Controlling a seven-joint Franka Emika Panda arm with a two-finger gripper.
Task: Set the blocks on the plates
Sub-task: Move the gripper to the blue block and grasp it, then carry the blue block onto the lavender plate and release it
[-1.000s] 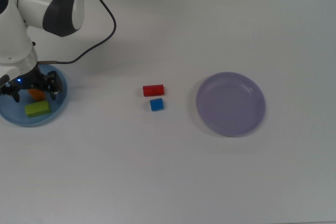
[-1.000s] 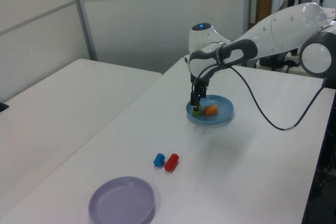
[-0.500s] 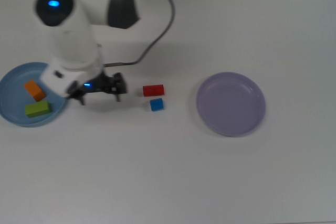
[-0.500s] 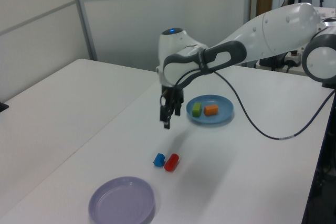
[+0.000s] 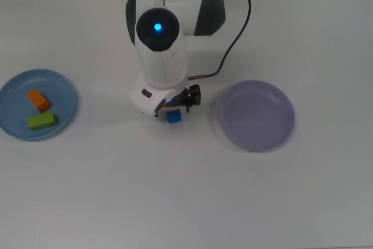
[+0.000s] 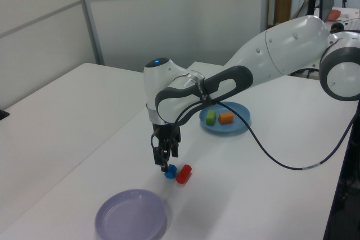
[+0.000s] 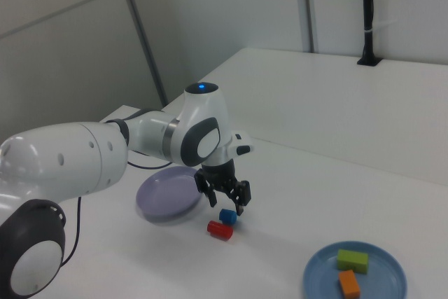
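claw (image 7: 224, 197) hovering, fingers spread, holding nothing | blue cube (image 7: 228, 216) sitting just below it on desk (image 5: 175, 202) — red block (image 7: 220, 230) beside cube — 2 blocks left

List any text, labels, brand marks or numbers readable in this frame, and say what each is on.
None: no readable text shows in any view.
Robot arm: plain white and grey shell, a blue light, no lettering visible.
Blue plate, lavender plate: unmarked.
Green block, orange block, red block, blue cube: plain faces.
Table: bare white.
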